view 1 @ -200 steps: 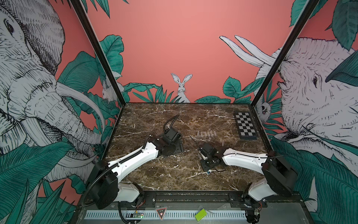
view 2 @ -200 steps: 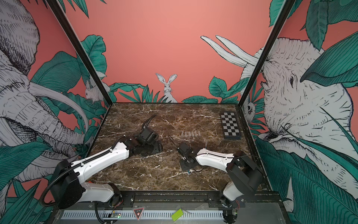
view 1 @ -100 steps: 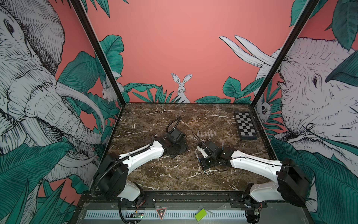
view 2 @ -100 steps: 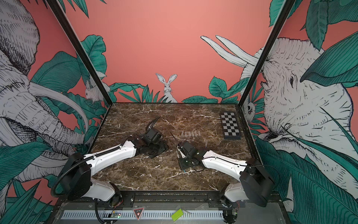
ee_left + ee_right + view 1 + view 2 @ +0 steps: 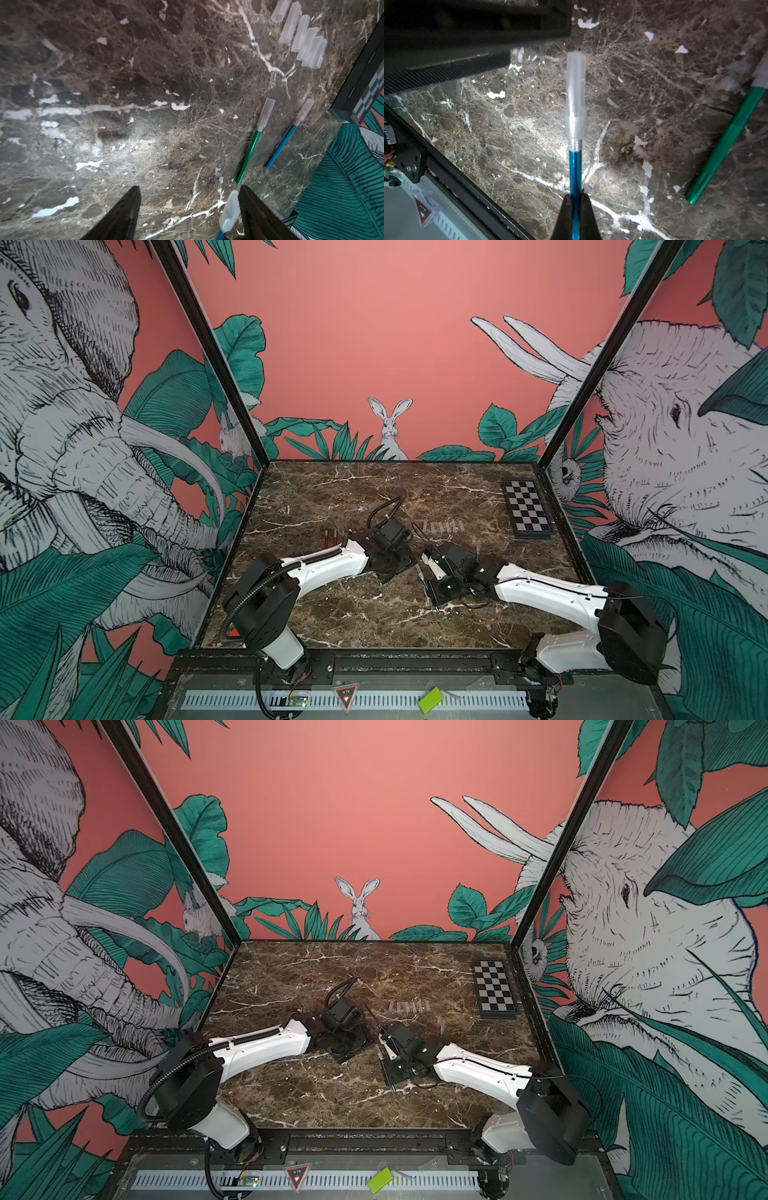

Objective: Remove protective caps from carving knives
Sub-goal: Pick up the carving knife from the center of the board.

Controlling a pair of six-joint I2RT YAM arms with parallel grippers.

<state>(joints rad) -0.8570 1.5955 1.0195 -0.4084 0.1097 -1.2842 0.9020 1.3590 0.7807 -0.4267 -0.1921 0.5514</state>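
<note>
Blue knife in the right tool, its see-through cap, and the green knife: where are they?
blue knife (image 5: 575, 168): right wrist view, on its blue handle.
cap (image 5: 575, 93): right wrist view, middle of the clear sleeve.
green knife (image 5: 726, 143): right wrist view, middle of its handle.

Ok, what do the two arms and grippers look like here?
Both arms have glossy white link shells between bulky black joint housings. The left arm carries a black corrugated hose; the right arm has a thin black cable along its shell. The left gripper and right gripper are black, tapering to narrow wedges.
</note>
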